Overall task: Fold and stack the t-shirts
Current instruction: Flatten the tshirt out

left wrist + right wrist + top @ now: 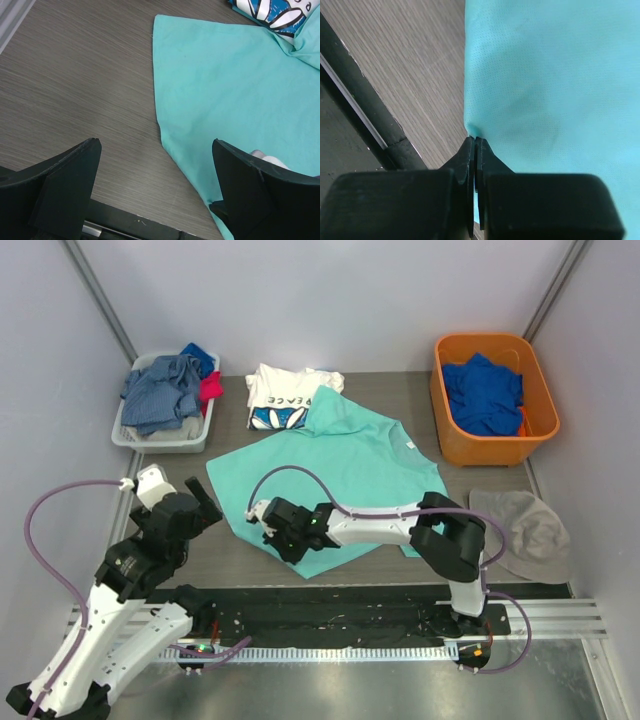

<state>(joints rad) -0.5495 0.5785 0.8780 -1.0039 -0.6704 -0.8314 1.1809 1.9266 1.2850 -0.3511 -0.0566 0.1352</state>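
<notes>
Barely begun: pinching the spread mint-teal t-shirt's eight-o'clock edge in the clamped right gripper, left gripper wide and empty, white PEACE t-shirt waiting at twelve o'clock.

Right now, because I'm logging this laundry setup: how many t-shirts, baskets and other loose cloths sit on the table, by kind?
T-shirts: 2 (mint-teal t-shirt, white t-shirt)
Baskets: 2 (grey basket, orange basket)
Loose grey cloth: 1
Total: 5

Blue garment in orange basket, denim clothes in tray, possibly a hat
</notes>
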